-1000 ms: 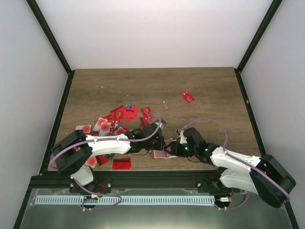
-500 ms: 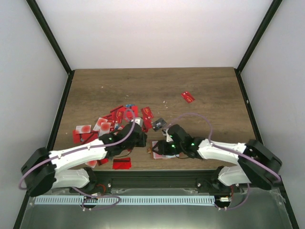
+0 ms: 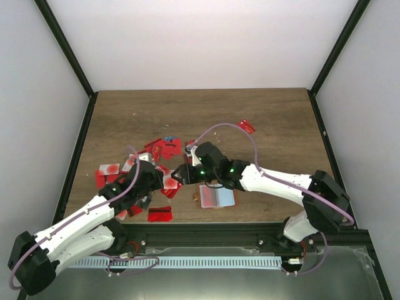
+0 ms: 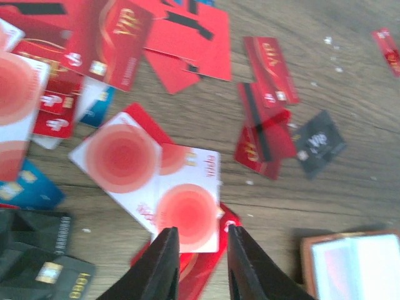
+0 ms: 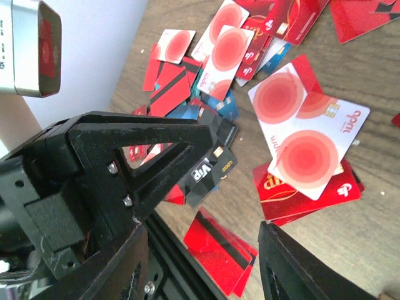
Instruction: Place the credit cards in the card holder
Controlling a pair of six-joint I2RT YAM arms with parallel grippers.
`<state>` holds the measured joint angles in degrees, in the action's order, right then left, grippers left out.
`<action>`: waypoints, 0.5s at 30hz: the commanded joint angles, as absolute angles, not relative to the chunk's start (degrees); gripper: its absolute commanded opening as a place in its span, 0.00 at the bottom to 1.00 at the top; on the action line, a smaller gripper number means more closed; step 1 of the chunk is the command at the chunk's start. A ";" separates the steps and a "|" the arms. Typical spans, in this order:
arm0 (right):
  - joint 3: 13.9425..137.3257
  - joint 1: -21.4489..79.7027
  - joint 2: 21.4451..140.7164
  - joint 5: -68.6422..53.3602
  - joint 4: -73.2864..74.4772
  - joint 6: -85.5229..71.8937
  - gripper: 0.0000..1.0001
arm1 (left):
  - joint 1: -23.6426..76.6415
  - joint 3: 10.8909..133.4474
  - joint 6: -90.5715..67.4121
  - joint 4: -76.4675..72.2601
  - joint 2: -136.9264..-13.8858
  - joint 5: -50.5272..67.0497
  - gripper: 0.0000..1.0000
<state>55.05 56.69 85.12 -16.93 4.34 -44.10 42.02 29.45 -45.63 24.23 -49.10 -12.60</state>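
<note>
Fingers (image 4: 164, 265) of the left gripper (image 4: 199, 269) are shown narrowly parted, with nothing gripped between them, above a white card with red blotches (image 4: 187, 203). At far left, a pale side wall (image 3: 31, 125) and a black frame post (image 3: 62, 44) are seen enclosing the wooden table (image 3: 281, 112). The credit cards (image 3: 159, 150) are spread as a loose, overlapping heap on the left half of the table, mostly red, with some white, blue and black ones. Two overlapping red cards are set apart near the front edge. A black card (image 4: 319, 142) lies face up at the heap's right margin. The right gripper (image 5: 206, 269) is reached across to the heap's right side, its fingers (image 5: 294, 269) spread wide and empty. Just right of it, the card holder (image 3: 215, 195) is laid open and flat near the front edge, pink and light-blue panels upward, clear of the heap. A lone red card (image 3: 246, 127) rests well apart, right of centre. The white back wall (image 3: 200, 44) and a second black post (image 3: 340, 44) close the scene.
</note>
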 commanded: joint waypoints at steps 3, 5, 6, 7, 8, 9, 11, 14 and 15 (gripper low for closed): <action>59.48 56.40 89.03 -10.47 6.67 -40.52 0.51 | 34.14 26.47 -43.55 24.03 -48.25 -11.30 0.30; 60.86 55.83 91.15 -11.48 5.03 -40.44 0.52 | 30.46 26.55 -42.16 22.22 -49.37 -9.55 0.32; 61.47 55.17 92.34 -12.37 3.96 -40.68 0.51 | 27.99 27.03 -41.12 21.31 -50.24 -8.52 0.32; 62.29 54.66 93.73 -13.15 3.02 -41.21 0.51 | 26.27 27.57 -40.38 20.40 -51.38 -7.70 0.32; 63.05 54.13 95.09 -14.12 2.00 -41.74 0.51 | 24.48 28.30 -38.59 19.57 -53.22 -6.88 0.31; 63.97 53.63 96.77 -14.94 1.09 -42.72 0.51 | 22.89 28.97 -37.42 18.53 -54.84 -5.99 0.29; 65.94 52.76 100.05 -16.69 -0.51 -44.83 0.52 | 19.29 30.31 -35.27 15.61 -58.66 -3.41 0.26; 69.32 51.86 105.37 -17.66 -2.67 -48.40 0.53 | 14.37 33.08 -32.47 13.23 -66.17 1.92 0.23; 70.39 51.55 107.02 -17.72 -3.06 -49.75 0.53 | 13.22 34.73 -31.20 12.73 -68.70 3.23 0.23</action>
<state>65.49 52.73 102.08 -16.10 0.86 -44.95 17.41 30.02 -37.10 18.02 -61.98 -3.97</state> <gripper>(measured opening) 0.531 0.239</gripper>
